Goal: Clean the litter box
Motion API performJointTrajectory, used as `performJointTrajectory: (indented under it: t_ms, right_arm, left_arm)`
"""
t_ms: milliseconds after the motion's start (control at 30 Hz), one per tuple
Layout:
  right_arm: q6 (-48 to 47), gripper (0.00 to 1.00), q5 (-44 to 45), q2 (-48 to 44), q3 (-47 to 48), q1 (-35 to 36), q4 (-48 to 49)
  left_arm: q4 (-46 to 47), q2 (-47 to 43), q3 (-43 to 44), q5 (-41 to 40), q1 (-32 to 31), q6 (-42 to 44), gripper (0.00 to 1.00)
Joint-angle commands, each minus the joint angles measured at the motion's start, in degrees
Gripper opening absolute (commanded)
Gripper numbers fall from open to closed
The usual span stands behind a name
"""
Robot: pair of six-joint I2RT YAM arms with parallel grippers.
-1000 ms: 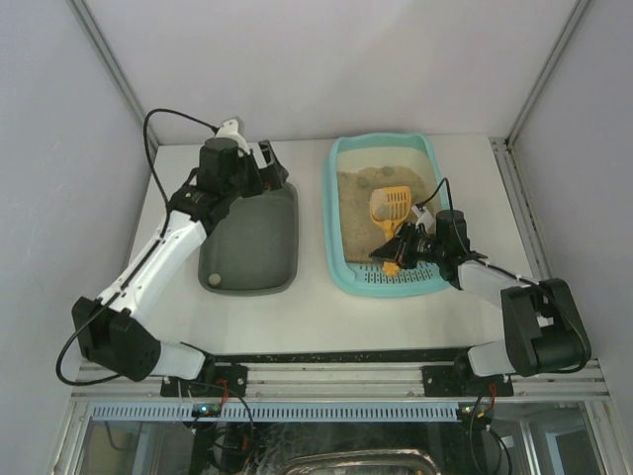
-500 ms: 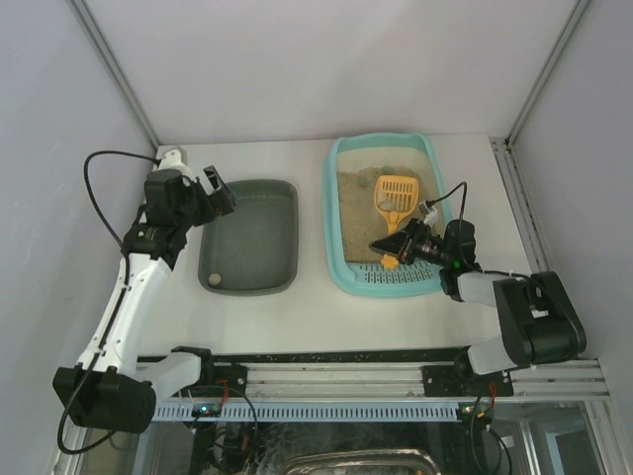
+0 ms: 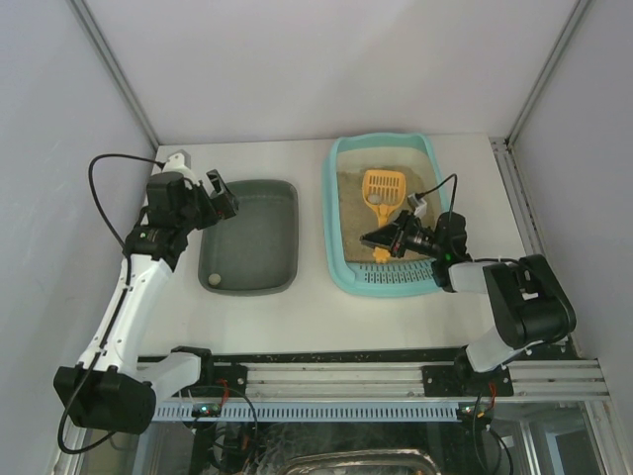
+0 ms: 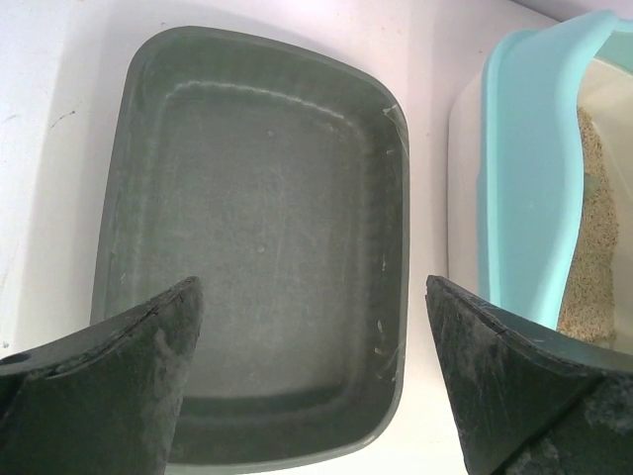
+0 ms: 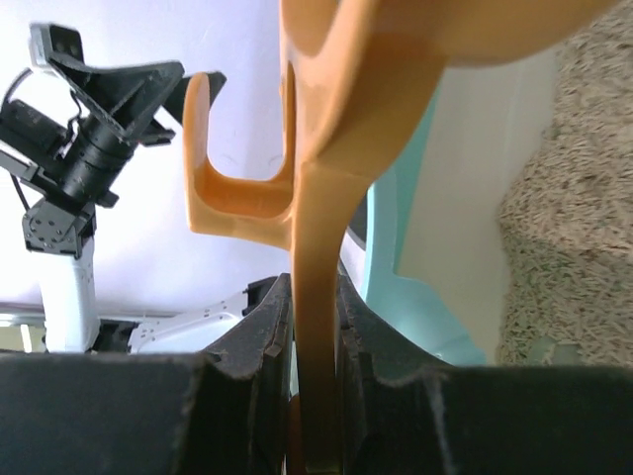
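The orange scoop (image 3: 382,186), clamped in the right gripper (image 3: 380,240), has been lifted slightly at the litter box (image 3: 332,223) (1 grey lump (image 3: 377,196) seems caught). The left gripper (image 3: 220,193), jaws wide, was pulled left of it.

The white tabletop (image 3: 312,309) carries two containers side by side, close but not touching. The dark grey tray (image 3: 252,233) lies left. The turquoise litter box (image 3: 332,218) lies right, its slotted end toward the near edge.
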Motion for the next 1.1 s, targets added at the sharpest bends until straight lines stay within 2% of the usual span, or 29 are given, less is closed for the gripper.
performJointTrajectory:
  t_ms: [0,200,300,433,500,567,600,700,767,900,1067]
  right_arm:
    - [4.9,0.0,-0.8,-0.1,-1.1,-3.5,8.8]
    - [1.8,0.0,-1.2,-1.9,1.8,-1.8,1.7]
    - [-2.6,0.0,-2.2,-3.1,7.2,2.2,-7.6]
    - [-3.4,0.0,-0.3,-5.3,8.8,0.8,-11.1]
    - [-11.6,0.0,1.9,-7.2,14.3,3.8,-25.5]
    - [-23.0,0.0,7.1,-8.6,21.7,8.4,-43.5]
    - [-25.5,0.0,9.1,-8.4,24.8,10.7,-49.2]
    - [-23.3,0.0,8.5,-5.4,29.1,14.6,-51.8]
    - [-24.4,0.0,9.8,-2.6,33.3,17.4,-57.7]
    - [-35.2,0.0,25.1,6.0,52.6,26.5,-82.6]
    - [-41.6,0.0,43.0,18.2,72.9,35.5,-100.0]
  left_arm:
    - [2.1,0.1,-0.3,1.1,-0.1,-0.1,0.97]
    - [2.2,0.4,-0.2,0.7,0.0,0.2,0.97]
    - [2.5,0.7,-0.5,0.4,0.0,0.6,0.97]
    - [1.5,0.4,1.5,-2.8,0.5,1.8,0.99]
    - [0.5,0.9,4.3,-4.9,2.5,3.7,1.0]
    - [-2.0,2.5,8.1,-2.5,6.2,5.8,1.0]
    - [-3.7,3.4,10.4,-1.4,8.3,6.8,1.0]
    - [-8.0,5.9,15.4,-0.9,13.1,11.1,0.99]
    - [-10.0,7.1,16.9,-1.8,15.4,14.4,0.98]
    - [-11.5,6.9,16.5,-4.8,19.7,15.6,0.99]
    - [-12.9,7.0,13.9,-0.4,25.2,15.4,0.99]
